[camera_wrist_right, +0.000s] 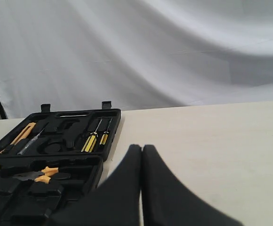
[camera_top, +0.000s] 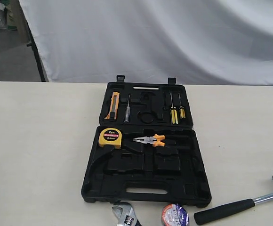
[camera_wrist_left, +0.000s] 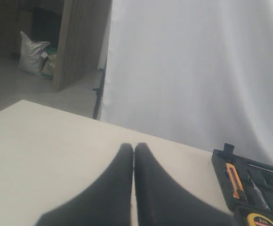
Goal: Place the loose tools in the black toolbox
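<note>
Over the pale worktop (camera_top: pixel 33 141), your left gripper (camera_wrist_left: pixel 133 147) and right gripper (camera_wrist_right: pixel 141 148) each have their fingers pressed together on nothing; along the near edge lie the silver adjustable wrench (camera_top: pixel 125 215), the small tape roll with blue-white label (camera_top: pixel 175 215) and, toward the right corner, the steel hammer with black handle (camera_top: pixel 242 205); just behind them the large black moulded-plastic toolbox (camera_top: pixel 103 189) lies open mid-worktop, with a yellow tape measure (camera_top: pixel 110 138) and orange-handled pliers (camera_top: pixel 150 140) in its near half.
</note>
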### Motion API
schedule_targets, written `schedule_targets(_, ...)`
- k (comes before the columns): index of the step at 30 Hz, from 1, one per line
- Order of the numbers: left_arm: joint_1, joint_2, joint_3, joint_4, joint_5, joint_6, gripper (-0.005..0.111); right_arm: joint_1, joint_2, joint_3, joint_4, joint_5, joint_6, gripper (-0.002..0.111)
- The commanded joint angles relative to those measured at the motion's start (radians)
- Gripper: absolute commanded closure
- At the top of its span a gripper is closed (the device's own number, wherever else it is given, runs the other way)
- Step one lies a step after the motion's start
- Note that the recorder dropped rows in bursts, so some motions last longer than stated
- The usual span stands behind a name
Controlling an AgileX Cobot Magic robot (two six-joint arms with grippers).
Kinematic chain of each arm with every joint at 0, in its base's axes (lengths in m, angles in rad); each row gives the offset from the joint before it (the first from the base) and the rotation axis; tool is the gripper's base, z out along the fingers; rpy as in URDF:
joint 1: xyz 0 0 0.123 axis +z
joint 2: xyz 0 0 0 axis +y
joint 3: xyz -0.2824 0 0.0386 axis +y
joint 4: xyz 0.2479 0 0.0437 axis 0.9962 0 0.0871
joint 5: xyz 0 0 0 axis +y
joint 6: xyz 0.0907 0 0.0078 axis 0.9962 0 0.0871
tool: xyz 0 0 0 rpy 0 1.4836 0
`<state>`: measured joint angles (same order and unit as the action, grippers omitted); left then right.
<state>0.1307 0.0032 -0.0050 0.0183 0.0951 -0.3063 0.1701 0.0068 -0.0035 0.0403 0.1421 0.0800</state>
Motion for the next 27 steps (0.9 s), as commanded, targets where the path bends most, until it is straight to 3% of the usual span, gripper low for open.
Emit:
schedule_targets(1,0.025,-0.003,-0.003,0.004,-0.007,-0.005,0.106,-0.006,-0.007,0.004,0.001,-0.006,-0.002,0.109)
schedule_targets(24,0.025,-0.003,-0.003,0.004,-0.007,-0.005,0.106,-0.006,-0.007,0.004,0.078,-0.063,0.047,0.109)
schedule_targets(27,0.025,-0.003,-0.003,0.004,-0.007,-0.005,0.106,-0.006,-0.007,0.004,0.078,-0.135,0.047,0.109)
